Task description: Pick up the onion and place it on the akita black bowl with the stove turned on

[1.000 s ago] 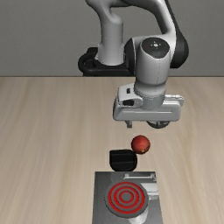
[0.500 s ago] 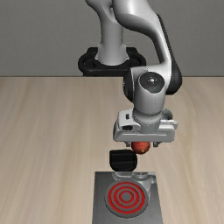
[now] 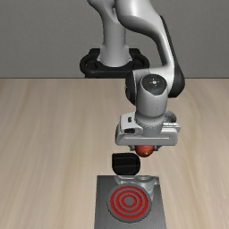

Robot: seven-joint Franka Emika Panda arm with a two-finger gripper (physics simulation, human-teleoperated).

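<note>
On wooden tabletop [image 3: 40, 134] before grey wall [image 3: 36, 36], end effector [image 3: 144, 148] over onion [image 3: 143, 151], grip unclear, bowl [image 3: 125, 164] mostly hidden behind gripper, stove lit

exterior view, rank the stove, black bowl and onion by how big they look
1. stove, clearly the largest
2. onion
3. black bowl, smallest, though only part of it shows

The onion [image 3: 144, 151] is rendered in a reddish orange. The akita black bowl [image 3: 125, 164] is shown in mottled grey with dark markings. The stove [image 3: 103, 211] is coloured mid-grey, and its burner [image 3: 131, 203] is marked with bright red concentric rings. The bench [image 3: 45, 134] is finished in pale tan with a faint wood grain. The arm [image 3: 114, 40] is painted white with dark grey joints, the end effector [image 3: 146, 143] light grey, and the base [image 3: 94, 63] black.
</note>
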